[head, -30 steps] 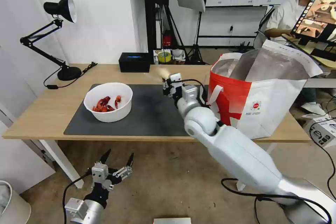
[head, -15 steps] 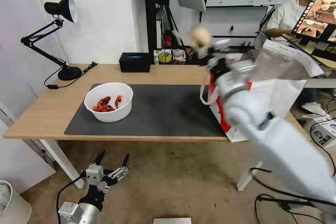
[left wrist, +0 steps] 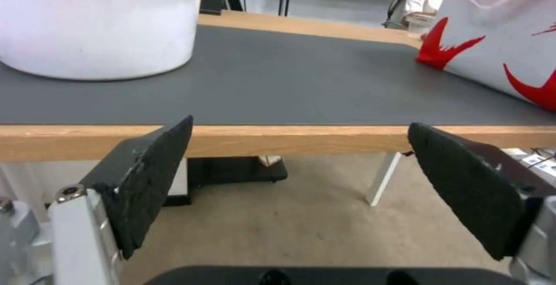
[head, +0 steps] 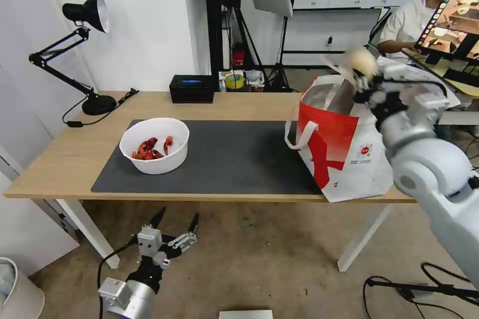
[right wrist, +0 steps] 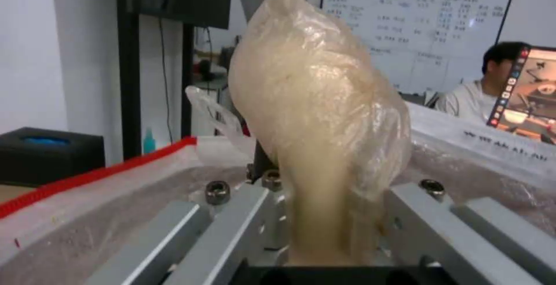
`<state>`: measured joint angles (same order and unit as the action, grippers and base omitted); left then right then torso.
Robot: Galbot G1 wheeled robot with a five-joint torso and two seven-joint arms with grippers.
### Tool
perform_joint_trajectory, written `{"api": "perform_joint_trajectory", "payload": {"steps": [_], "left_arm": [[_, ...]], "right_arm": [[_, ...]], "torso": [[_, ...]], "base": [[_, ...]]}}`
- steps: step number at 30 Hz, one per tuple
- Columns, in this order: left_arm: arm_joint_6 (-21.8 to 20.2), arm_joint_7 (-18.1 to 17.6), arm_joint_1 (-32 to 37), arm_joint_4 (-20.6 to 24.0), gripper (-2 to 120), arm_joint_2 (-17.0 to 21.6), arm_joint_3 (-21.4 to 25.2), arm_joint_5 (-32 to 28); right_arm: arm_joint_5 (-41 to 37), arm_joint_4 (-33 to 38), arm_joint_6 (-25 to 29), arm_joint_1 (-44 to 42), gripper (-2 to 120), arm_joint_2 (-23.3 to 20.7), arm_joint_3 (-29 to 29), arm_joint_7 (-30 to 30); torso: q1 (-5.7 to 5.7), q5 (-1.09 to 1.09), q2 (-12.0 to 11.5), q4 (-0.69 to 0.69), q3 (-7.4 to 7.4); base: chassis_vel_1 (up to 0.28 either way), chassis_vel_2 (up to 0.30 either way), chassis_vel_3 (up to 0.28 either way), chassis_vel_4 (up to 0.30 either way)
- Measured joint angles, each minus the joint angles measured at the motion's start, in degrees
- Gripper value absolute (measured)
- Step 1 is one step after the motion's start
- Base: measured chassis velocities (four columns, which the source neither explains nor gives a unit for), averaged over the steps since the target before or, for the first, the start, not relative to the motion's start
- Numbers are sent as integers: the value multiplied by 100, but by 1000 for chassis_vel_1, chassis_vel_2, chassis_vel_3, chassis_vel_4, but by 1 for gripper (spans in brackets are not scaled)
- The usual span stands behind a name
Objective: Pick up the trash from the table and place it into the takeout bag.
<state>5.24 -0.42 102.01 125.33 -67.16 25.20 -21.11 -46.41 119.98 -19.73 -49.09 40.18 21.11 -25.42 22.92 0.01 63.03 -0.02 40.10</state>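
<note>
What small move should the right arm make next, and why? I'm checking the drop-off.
Probably lower a little and open: the right gripper holds the knotted clear bag above the takeout bag, whose open mouth lies below it.

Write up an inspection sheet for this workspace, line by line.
Surface: light-wood table with a dark grey mat.
Job's things: white bowl with red crayfish shells on the mat; takeout bag open at the table's right end; knotted clear bag with beige lump above the bag's mouth.
Clutter: black box and black desk lamp at the back.
Grippers: right gripper shut on the knotted bag; left gripper open, below the table's front edge.
Cables: lamp cord on the table; black cable on the floor.
Surroundings: whiteboard behind.
</note>
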Motion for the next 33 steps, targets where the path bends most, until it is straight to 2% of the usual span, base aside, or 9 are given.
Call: {"api": "perform_joint_trajectory", "payload": {"steps": [4, 11, 13, 18, 20, 22, 25, 28, 33], "left_arm": [[0, 1, -2, 4, 100, 38, 3, -2], [1, 3, 19, 23, 100, 55, 42, -6], [1, 4, 26, 34, 100, 47, 45, -5], [1, 5, 22, 36, 100, 47, 45, -6], [1, 5, 15, 39, 100, 47, 45, -7], [2, 5, 15, 40, 100, 47, 45, -7], [2, 7, 17, 45, 100, 47, 50, -9], [3, 7, 14, 46, 100, 47, 49, -9], [3, 8, 4, 46, 100, 44, 42, -9]], "right_arm": [[2, -39, -8, -34, 7, 55, 9, -1], [9, -73, -18, 19, 30, 88, -36, -13], [13, -67, -18, 33, 41, 83, -31, -12], [24, -46, -18, 56, 53, 68, -17, -12], [36, -14, -18, 73, 67, 42, -4, -12], [40, -8, -18, 74, 70, 35, 0, -12], [51, -5, -18, 84, 85, 25, 5, -12], [58, -8, -18, 84, 95, 27, 5, -9], [66, -29, -14, 75, 100, 29, 4, 16]], "torso": [[0, -1, 0, 2, 0], [0, -1, 0, 2, 0], [0, -1, 0, 2, 0], [0, -1, 0, 2, 0], [0, -2, 0, 2, 0], [0, -2, 0, 2, 0], [0, -1, 0, 2, 0], [0, -1, 0, 2, 0], [0, -1, 0, 2, 0]], "base": [[0, 0, 0, 0], [0, 0, 0, 0], [0, 0, 0, 0], [0, 0, 0, 0], [0, 0, 0, 0], [0, 0, 0, 0], [0, 0, 0, 0], [0, 0, 0, 0], [0, 0, 0, 0]]}}
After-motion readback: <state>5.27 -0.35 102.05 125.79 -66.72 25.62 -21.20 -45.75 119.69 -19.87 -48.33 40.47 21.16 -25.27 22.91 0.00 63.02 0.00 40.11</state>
